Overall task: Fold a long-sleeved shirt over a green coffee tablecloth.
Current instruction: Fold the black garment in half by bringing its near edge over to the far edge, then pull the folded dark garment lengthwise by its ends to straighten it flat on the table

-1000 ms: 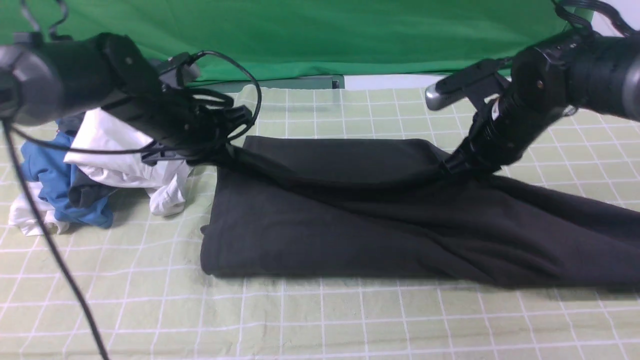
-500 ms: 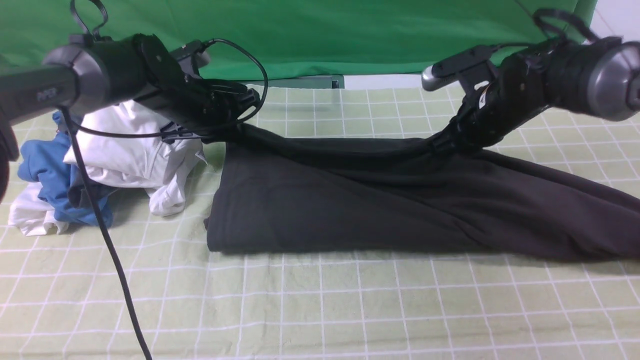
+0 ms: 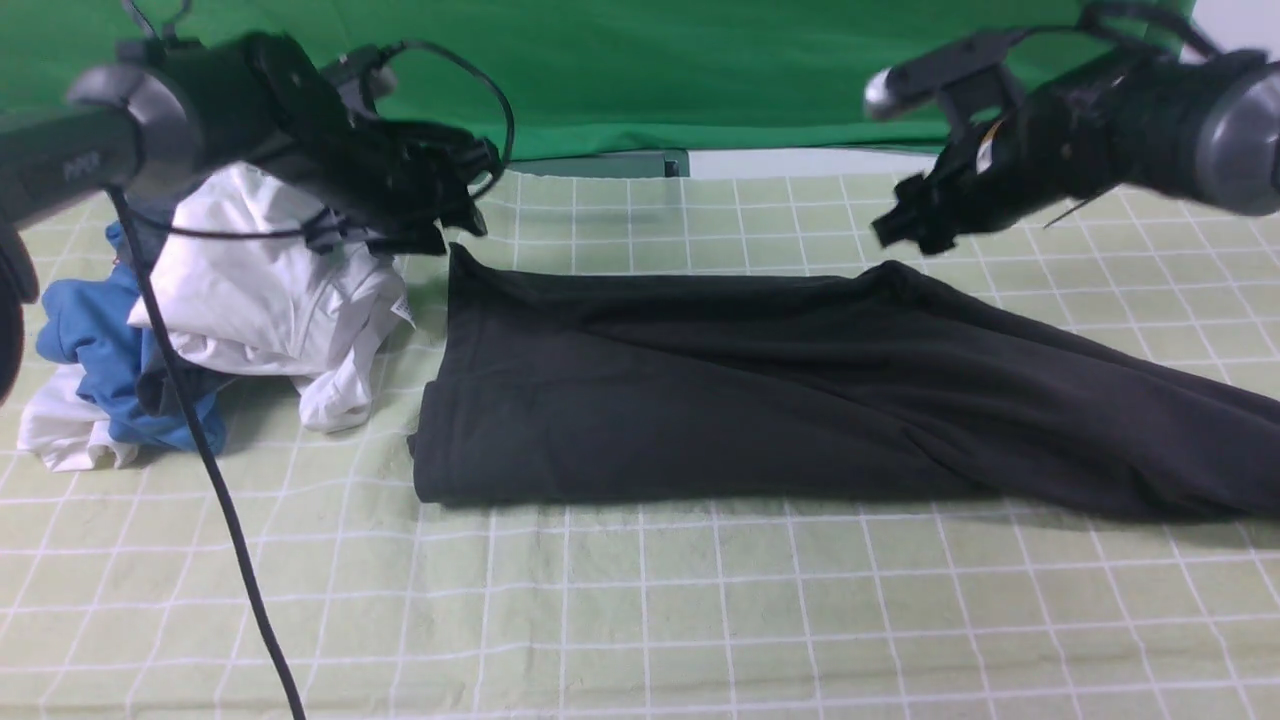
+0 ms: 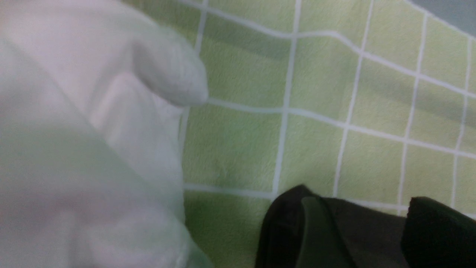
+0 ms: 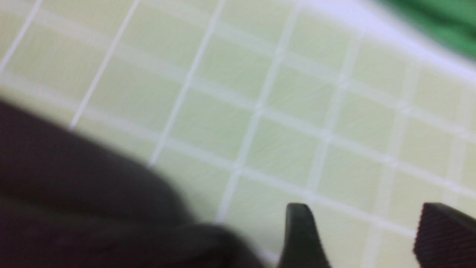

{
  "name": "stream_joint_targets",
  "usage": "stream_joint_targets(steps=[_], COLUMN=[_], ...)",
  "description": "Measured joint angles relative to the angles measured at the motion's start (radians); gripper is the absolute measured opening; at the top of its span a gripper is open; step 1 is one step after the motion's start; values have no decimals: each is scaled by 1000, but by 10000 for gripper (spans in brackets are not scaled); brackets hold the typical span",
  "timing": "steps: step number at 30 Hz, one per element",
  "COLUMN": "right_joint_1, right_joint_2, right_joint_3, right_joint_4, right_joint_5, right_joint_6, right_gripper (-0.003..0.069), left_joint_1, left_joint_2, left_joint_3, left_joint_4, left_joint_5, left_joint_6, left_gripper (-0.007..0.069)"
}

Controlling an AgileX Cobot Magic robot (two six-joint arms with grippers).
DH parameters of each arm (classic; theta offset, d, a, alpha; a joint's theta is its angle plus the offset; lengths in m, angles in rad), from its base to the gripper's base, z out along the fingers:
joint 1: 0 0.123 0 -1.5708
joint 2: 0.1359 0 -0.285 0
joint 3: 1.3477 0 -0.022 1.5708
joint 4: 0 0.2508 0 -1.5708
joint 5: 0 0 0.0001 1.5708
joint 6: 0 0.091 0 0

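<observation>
1. Front view first: the wide pale sage-green checked tablecloth point(image 3: 640, 620) covers the whole table, and everything rests on it.
2. The large black soft long-sleeved shirt point(image 3: 760, 400) lies flat across the middle as a long band. Its long axis runs left to right. The left end is a squared fold, and the right end tapers off past the picture's right edge.
3. A crumpled white garment point(image 3: 260, 290) and a blue garment point(image 3: 80, 330) are heaped just beside the shirt's left end, under my left arm.
4. My left gripper point(image 3: 462, 222) hovers right above the shirt's far left corner. On the left wrist view its jaws stand apart with dark cloth showing between them, and I read it as gripping nothing.
5. My right gripper point(image 3: 905, 232) hangs above the shirt's far edge, right of the middle. Its jaws are wide and empty, with bare tablecloth showing beside its fingertips point(image 5: 301, 238).
6. From both grippers the shirt lies below and toward me. I judge the trailing right end is what needs folding over next, and the right arm is nearer to it.
</observation>
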Motion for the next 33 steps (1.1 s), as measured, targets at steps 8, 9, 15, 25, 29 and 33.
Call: stream_joint_targets(steps=[8, 9, 15, 25, 29, 33], right_joint_1=[-67, -72, -73, -74, -74, -74], right_joint_2=[-158, -194, -225, -224, -226, -252], right_joint_3=[-67, -71, -47, 40, 42, 53], right_joint_4=[-4, -2, 36, 59, 59, 59], right_joint_5=[224, 332, 686, 766, 778, 785], right_joint_6=[-33, -64, -179, -204, -204, -204], right_gripper=[29, 7, -8, -8, -8, -8], left_joint_1=[31, 31, -23, -174, -196, -190], left_joint_2=[-1, -2, 4, 119, 184, 249], left_joint_3=[-264, -304, -293, -208, -230, -297], left_joint_4=[-22, -47, -47, -47, -46, -34], left_joint_5=[265, 346, 543, 546, 426, 287], left_joint_6=[0, 2, 76, 153, 154, 149], left_gripper=[465, 453, 247, 11, 11, 13])
